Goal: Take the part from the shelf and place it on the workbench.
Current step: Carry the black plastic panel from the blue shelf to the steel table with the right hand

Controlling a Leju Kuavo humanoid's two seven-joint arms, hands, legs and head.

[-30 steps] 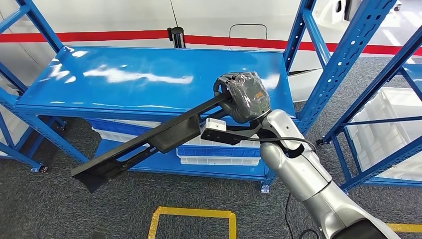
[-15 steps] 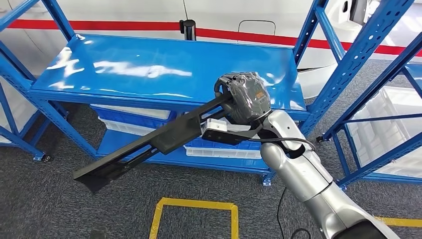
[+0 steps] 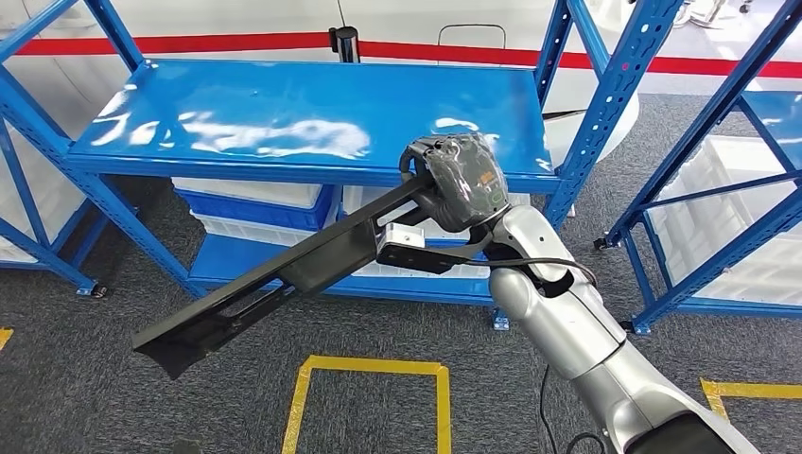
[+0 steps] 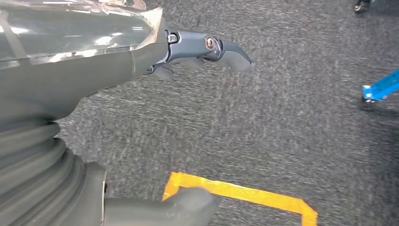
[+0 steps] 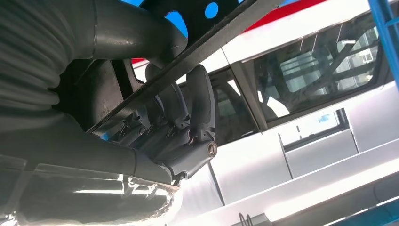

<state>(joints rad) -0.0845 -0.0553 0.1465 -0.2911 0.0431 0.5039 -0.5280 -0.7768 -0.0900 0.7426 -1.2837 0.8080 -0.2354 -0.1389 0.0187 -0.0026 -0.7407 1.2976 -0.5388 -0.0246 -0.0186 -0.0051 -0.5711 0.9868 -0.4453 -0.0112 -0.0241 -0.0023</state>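
A long black part [image 3: 284,274] slants down to the left in front of the blue shelf [image 3: 312,118]. My right hand [image 3: 456,182] grips its upper end, fingers wrapped round it. The part's far tip hangs over the grey carpet at lower left. In the right wrist view the dark fingers [image 5: 197,108] curl over the part's black edge [image 5: 211,40]. The left wrist view shows my left hand [image 4: 141,61] hanging above the carpet, thumb [image 4: 188,207] and fingers [image 4: 211,49] apart with nothing between them.
The shelf's top board is bare; white and blue bins [image 3: 255,203] sit beneath it. A second blue rack [image 3: 719,189] with a white crate stands at right. Yellow tape [image 3: 369,378] marks a square on the carpet. A white vehicle stands behind a red barrier belt.
The whole view has shifted slightly, so the camera moved: the shelf now sits a little higher. My right hand still holds the part in the same pose.
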